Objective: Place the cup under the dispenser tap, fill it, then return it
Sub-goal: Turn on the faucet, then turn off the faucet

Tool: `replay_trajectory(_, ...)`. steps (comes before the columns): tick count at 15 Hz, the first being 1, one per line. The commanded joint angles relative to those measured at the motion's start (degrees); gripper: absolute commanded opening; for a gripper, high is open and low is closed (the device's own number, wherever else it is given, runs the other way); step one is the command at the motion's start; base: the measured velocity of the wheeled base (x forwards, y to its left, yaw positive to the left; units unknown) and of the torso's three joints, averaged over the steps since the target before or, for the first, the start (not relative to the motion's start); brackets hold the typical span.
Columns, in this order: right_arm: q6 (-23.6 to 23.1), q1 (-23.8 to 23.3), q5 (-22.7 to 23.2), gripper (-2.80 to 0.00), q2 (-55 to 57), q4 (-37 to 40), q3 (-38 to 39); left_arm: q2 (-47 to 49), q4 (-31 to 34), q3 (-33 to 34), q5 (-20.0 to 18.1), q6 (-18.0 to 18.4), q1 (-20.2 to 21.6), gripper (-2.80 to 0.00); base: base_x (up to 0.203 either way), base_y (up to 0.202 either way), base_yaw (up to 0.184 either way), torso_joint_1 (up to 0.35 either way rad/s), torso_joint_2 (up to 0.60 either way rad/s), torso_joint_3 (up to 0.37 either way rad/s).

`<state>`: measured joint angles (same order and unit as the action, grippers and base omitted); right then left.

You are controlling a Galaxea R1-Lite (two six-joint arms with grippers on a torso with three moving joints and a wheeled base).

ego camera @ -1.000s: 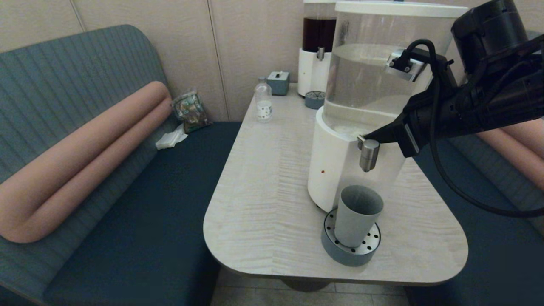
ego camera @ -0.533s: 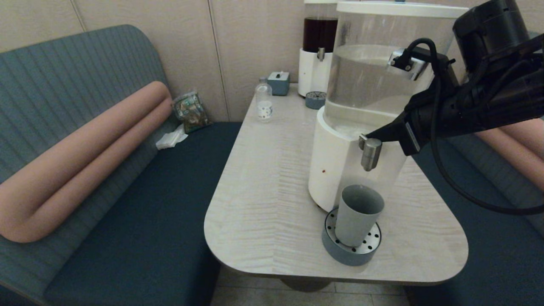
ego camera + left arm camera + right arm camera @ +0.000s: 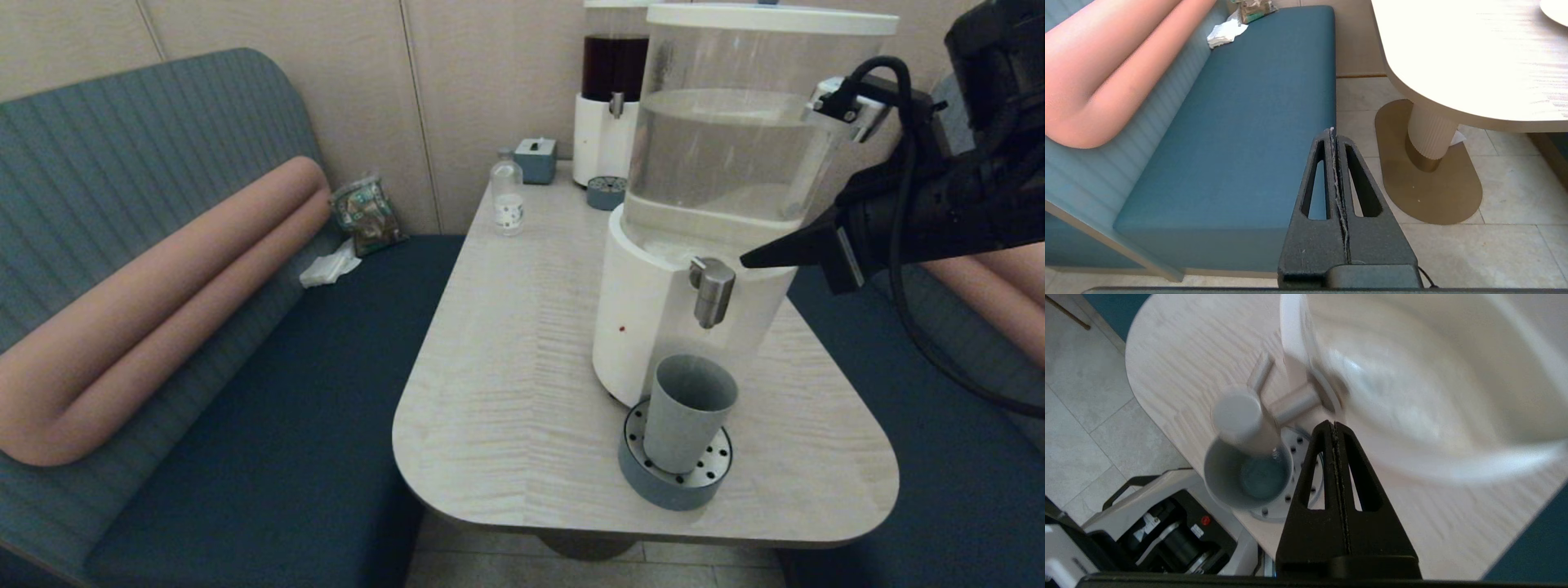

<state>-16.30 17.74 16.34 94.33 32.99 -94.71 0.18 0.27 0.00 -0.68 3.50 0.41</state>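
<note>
The grey-blue cup (image 3: 687, 421) (image 3: 1248, 479) stands upright on the perforated drip tray (image 3: 710, 474) directly below the steel dispenser tap (image 3: 713, 291) (image 3: 1241, 418) of the big clear-tank dispenser (image 3: 718, 155). My right gripper (image 3: 747, 262) (image 3: 1333, 425) is shut with nothing in it, hanging in the air just right of the tap and clear of it. Blue-looking liquid shows in the bottom of the cup in the right wrist view. My left gripper (image 3: 1331, 131) is shut and held in the air in front of the bench and table, above the table's level.
A smaller dark-liquid dispenser (image 3: 611, 98), a clear bottle (image 3: 506, 196) and a small grey box (image 3: 535, 158) stand at the table's far end. A teal bench (image 3: 269, 392) with a pink bolster (image 3: 147, 318) runs along the left. The table edge (image 3: 637, 527) lies just before the drip tray.
My right gripper has pulled back to the right, off the tap's top, and a gap now shows between them. The cup has not moved.
</note>
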Motion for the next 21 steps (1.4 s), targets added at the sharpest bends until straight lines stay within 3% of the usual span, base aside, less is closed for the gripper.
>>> replay_trajectory(1, -0.20, -0.84, 0.01, -2.80, -3.51, 0.16, 2.12, 0.02, 0.00, 0.09, -0.02, 0.02, 0.02, -2.80, 0.000, 0.000, 0.000, 0.000, 0.00, 0.000)
replay_trajectory(5, -0.01, -5.03, -0.08, -2.80, -12.91, 0.56, 10.00, -0.01, 0.00, 0.09, -0.02, 0.02, 0.02, -2.80, 0.000, 0.000, 0.000, 0.000, 0.00, 0.000)
replay_trajectory(9, 1.51, -13.06, 0.05, -2.80, -29.35, 1.19, 23.02, 0.08, 0.00, 0.09, -0.02, 0.02, 0.02, -2.80, 0.000, 0.000, 0.000, 0.000, 0.00, 0.000)
replay_trajectory(12, 9.94, -21.75, -0.42, -2.80, -39.03, 1.61, 31.20, -0.01, 0.00, 0.09, -0.02, 0.02, 0.02, -2.80, 0.000, 0.000, 0.000, 0.000, 0.00, 0.000)
replay_trajectory(14, 15.52, -22.26, -1.47, -2.80, -44.07, 1.29, 35.72, 0.07, 0.00, 0.09, -0.02, 0.02, 0.02, -2.80, 0.000, 0.000, 0.000, 0.000, 0.00, 0.000)
replay_trajectory(19, 18.22, -21.61, -3.22, -2.80, -63.58, 1.24, 47.99, 0.06, 0.00, 0.09, -0.02, 0.02, 0.02, -2.80, 0.000, 0.000, 0.000, 0.000, 0.00, 0.000)
replay_trajectory(21, 18.76, -21.19, -9.05, -2.80, -71.44, 2.36, 50.93, 0.06, 0.00, 0.09, -0.02, 0.02, 0.02, -2.80, 0.000, 0.000, 0.000, 0.000, 0.00, 0.000)
